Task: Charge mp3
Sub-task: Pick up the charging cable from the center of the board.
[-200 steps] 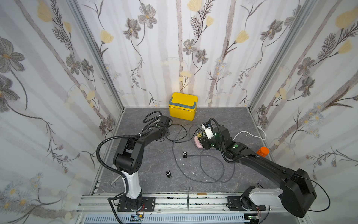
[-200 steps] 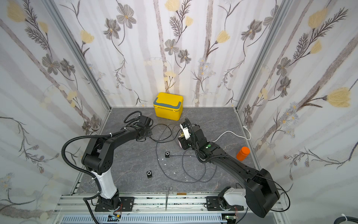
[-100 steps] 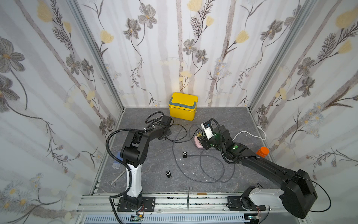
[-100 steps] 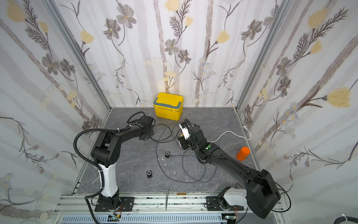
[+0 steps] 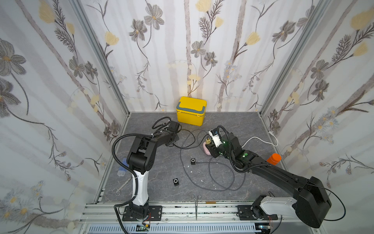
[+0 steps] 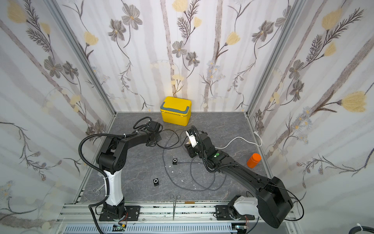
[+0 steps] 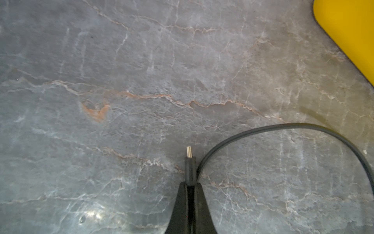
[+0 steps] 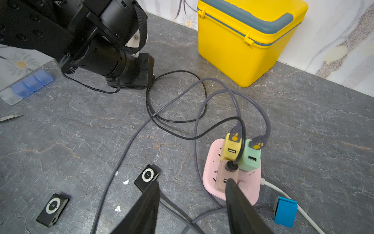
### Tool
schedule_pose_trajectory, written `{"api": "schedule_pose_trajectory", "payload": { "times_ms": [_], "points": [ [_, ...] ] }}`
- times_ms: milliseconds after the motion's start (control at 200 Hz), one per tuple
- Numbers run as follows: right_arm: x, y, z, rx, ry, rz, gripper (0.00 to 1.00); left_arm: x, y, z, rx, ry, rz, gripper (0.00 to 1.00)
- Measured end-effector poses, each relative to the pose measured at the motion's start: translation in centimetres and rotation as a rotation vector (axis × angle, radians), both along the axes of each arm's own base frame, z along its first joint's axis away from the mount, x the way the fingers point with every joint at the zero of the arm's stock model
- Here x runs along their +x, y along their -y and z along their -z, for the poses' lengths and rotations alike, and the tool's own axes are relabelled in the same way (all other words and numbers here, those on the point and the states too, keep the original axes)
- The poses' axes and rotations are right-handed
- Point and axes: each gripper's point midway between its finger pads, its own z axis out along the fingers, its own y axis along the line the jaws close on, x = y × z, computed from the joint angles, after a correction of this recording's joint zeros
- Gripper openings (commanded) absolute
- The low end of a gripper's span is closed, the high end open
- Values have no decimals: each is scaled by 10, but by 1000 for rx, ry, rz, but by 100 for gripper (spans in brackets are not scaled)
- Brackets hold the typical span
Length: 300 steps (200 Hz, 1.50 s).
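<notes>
**Left wrist view:** the left gripper (image 7: pixel 189 184) is pinching shut on the black plug (image 7: pixel 189 169) of a thin black cable (image 7: pixel 283 126). The plug's metal tip is pointing out over the bare grey table (image 7: pixel 121 81). No player is showing here.

**Right wrist view:** the right gripper (image 8: pixel 193 182) is hanging about half open and empty above a pink power strip (image 8: pixel 250 188). Coloured adapters (image 8: pixel 230 150) are sitting in the strip. One mp3 player (image 8: pixel 148 176), small, black and square with a white ring control, is lying flat near the strip. A second mp3 player (image 8: pixel 53 209) of the same look is lying further off. Whether any cable is entering either one, I cannot tell.

**Top views:** in both top views the two players are lying between the arms, well apart from the held plug. Gripping the cable end appears done. Bringing the plug to a player and pushing it in is what is remaining.
</notes>
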Motion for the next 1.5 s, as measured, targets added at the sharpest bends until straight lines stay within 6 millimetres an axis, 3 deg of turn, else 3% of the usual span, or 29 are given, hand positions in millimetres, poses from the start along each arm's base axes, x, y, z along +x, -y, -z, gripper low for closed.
{"api": "schedule_pose_trajectory", "payload": {
  "times_ms": [175, 475, 744, 899, 1054, 1239, 1499],
  "points": [
    [-4, -6, 0, 1, 1, -18, 52, -17, -6, -16, 5, -20, 4, 0],
    [-9, -34, -19, 40, 32, -105, 53, -32, -12, -113, -48, 158, 21, 0],
    [-15, -66, -30, 74, 52, -208, 53, -67, -31, -175, -117, 285, 12, 0],
    [-25, -96, -47, 130, 96, -311, 55, -84, -30, -214, -184, 371, 42, 0],
    [-46, -144, -56, 176, 135, -462, 56, -109, -27, -217, -244, 379, 77, 0],
    [-60, -195, -44, 159, 160, -579, 56, -133, -24, -211, -321, 373, 84, 0],
    [-57, -224, -26, 131, 172, -612, 54, -146, -19, -217, -382, 385, 106, 0]
  ]
}}
